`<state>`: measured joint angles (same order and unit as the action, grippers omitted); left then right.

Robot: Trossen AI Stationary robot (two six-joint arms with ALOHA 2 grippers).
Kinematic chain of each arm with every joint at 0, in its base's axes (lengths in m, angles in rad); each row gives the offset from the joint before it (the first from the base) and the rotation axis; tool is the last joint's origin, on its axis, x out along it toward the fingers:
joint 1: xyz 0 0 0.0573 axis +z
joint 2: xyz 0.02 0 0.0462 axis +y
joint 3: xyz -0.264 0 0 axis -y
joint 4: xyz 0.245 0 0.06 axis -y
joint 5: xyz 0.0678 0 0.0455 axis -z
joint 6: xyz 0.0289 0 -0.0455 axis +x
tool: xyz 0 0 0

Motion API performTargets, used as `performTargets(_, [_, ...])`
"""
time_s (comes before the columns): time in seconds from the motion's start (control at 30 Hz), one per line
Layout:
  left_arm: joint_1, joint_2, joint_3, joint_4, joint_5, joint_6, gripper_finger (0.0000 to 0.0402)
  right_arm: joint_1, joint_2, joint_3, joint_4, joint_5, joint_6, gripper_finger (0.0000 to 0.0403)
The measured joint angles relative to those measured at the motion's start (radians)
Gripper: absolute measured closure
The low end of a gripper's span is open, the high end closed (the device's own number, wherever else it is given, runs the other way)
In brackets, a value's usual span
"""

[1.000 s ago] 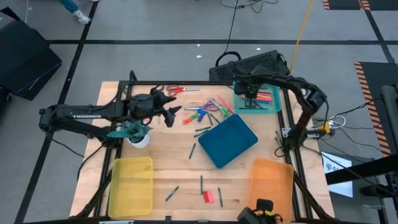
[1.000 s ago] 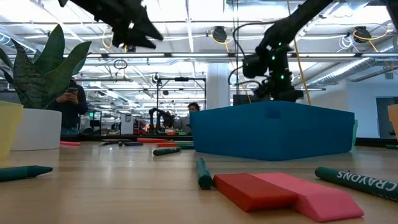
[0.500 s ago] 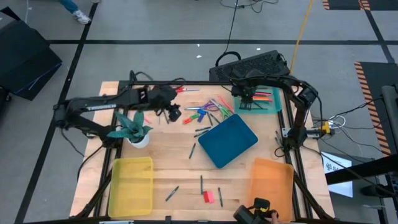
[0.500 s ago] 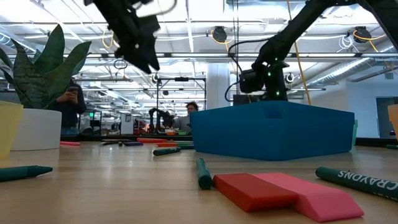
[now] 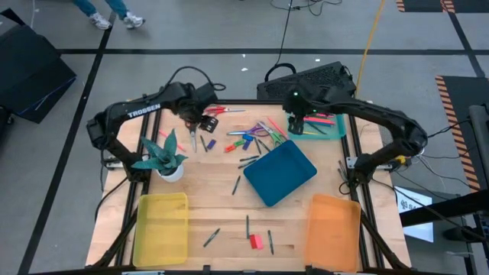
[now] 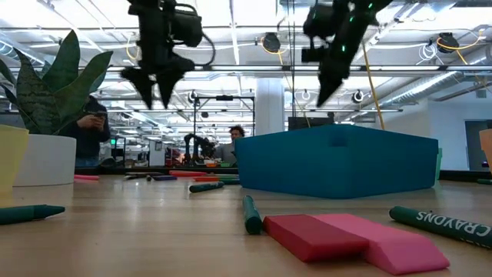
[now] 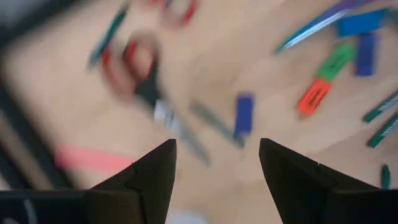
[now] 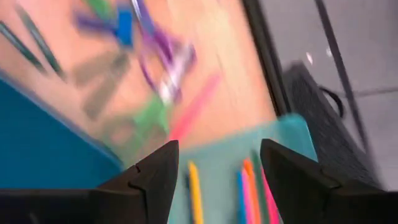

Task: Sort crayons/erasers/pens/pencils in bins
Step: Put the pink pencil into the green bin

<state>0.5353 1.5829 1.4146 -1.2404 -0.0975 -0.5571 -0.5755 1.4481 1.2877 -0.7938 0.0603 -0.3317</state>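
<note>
I have the table (image 5: 199,206) with four bins on it: the dark blue bin (image 5: 281,173) tilted in the middle, the yellow bin (image 5: 161,226) and orange bin (image 5: 333,224) at the near corners, and the teal bin (image 5: 321,127) at the far right, already holding several long sticks. The potted plant (image 5: 163,156) stands on the left.

Both arms sit at the far side. My left gripper (image 5: 200,122) hovers above the loose pile near the red-handled scissors (image 5: 215,111), fingers spread and holding nothing. My right gripper (image 5: 297,118) hangs just beside the teal bin, also spread and empty.

I judge this as the moment between a drop and a fresh pick. The erasers lie apart: a blue eraser (image 7: 244,114) and an orange-red eraser (image 7: 312,97) under my left wrist, and the red eraser (image 6: 307,234) and pink eraser (image 6: 388,242) touching at the near edge. Next I need to lower the left gripper squarely over one block.
</note>
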Motion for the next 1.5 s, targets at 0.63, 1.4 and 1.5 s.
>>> performTargets(0.63, [0.045, 0.01, -0.155, -0.093, -0.132, -0.903, 0.017, 0.096, -0.194, 0.001, 0.419, -0.065, 0.161, 0.0181])
performTargets(1.4, [0.002, 0.183, -0.319, 0.049, -0.17, -1.383, 0.017, 0.065, -0.234, -0.006, 0.306, -0.066, 0.057, 0.0181])
performTargets(1.5, [0.017, 0.148, -0.396, 0.142, -0.165, -1.391, 0.017, 0.065, -0.252, -0.036, 0.316, -0.067, 0.057, 0.0181])
